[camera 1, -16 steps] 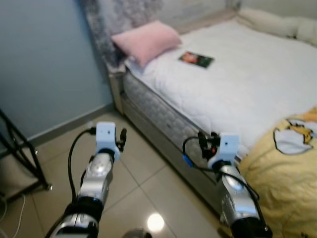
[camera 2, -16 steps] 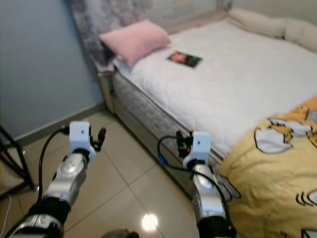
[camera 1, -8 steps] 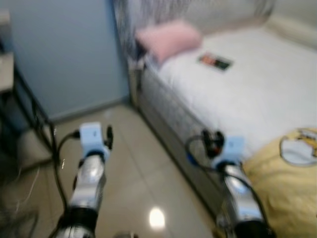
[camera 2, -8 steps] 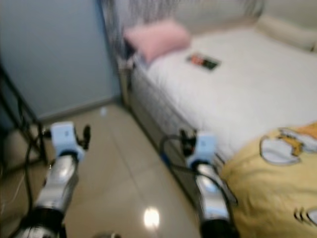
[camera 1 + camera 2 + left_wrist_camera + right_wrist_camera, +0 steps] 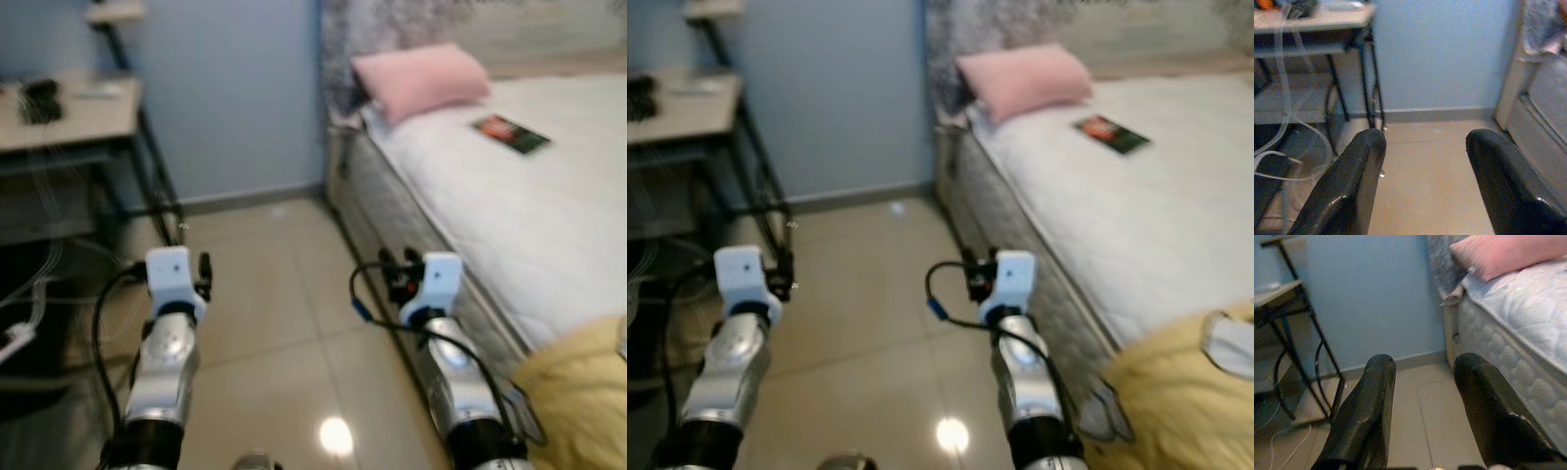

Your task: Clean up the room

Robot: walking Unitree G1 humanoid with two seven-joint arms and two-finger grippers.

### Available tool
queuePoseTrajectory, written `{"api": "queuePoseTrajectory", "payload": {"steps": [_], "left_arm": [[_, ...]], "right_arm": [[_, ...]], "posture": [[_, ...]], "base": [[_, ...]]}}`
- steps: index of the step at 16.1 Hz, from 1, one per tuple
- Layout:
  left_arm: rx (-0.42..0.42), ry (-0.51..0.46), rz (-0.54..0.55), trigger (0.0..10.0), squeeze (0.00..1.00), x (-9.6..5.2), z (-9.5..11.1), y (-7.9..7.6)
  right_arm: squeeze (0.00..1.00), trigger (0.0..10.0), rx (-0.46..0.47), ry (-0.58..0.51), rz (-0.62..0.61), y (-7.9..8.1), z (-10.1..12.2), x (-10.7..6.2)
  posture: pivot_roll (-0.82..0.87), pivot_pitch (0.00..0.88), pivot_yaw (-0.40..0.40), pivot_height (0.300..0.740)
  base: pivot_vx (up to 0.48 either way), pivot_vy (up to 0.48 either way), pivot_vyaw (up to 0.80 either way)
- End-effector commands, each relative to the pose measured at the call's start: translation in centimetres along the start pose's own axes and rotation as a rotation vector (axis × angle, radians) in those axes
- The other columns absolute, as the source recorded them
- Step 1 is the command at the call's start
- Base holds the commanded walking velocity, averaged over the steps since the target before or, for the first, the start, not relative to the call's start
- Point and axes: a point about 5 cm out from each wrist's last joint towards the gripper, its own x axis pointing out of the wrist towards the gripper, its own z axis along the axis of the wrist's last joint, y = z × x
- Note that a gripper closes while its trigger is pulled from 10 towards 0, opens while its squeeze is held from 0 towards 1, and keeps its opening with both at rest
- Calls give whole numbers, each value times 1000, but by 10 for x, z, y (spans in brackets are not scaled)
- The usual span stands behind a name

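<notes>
A bed (image 5: pixel 529 196) with a white quilted mattress runs along the right. A pink pillow (image 5: pixel 423 80) lies at its head and a small book (image 5: pixel 510 134) rests flat on the cover. A yellow blanket (image 5: pixel 578 392) bunches at the near right corner. Both silver arms reach forward over the tiled floor. My left gripper (image 5: pixel 1425 142) is open with nothing between its fingers (image 5: pixel 1359 171). My right gripper (image 5: pixel 1422 364) is also open and holds nothing, close beside the bed's side.
A desk (image 5: pixel 69 113) on thin black legs stands at the left against the blue wall (image 5: pixel 225 88), with cables (image 5: pixel 39 294) hanging and lying under it. Glossy beige floor tiles (image 5: pixel 274 294) stretch between the desk and the bed.
The camera has turned left: the bed slid toward the right and the desk came into view. Both arms keep their forward pose, grippers unchanged.
</notes>
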Motion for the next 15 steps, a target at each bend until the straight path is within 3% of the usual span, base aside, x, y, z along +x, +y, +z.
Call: {"api": "queuePoseTrajectory", "payload": {"steps": [1,5,10,15], "left_arm": [[-11,-23,4,10000,0,4,11,-5],[11,-11,5,10000,0,8,13,-6],[38,-23,-73,10000,0,14,16,-11],[55,-5,-63,10000,0,16,14,-11]], "right_arm": [[349,10000,-4,-7,-4,-2,2,2],[365,10000,5,-3,5,0,2,5],[290,10000,-25,7,7,-1,-1,4],[282,10000,-22,9,16,2,1,9]], "posture": [[3,0,6,740],[4,0,6,740],[4,0,-13,740],[15,0,-15,740]], "base": [[352,326,606],[368,308,605],[393,275,0],[408,218,0]]}}
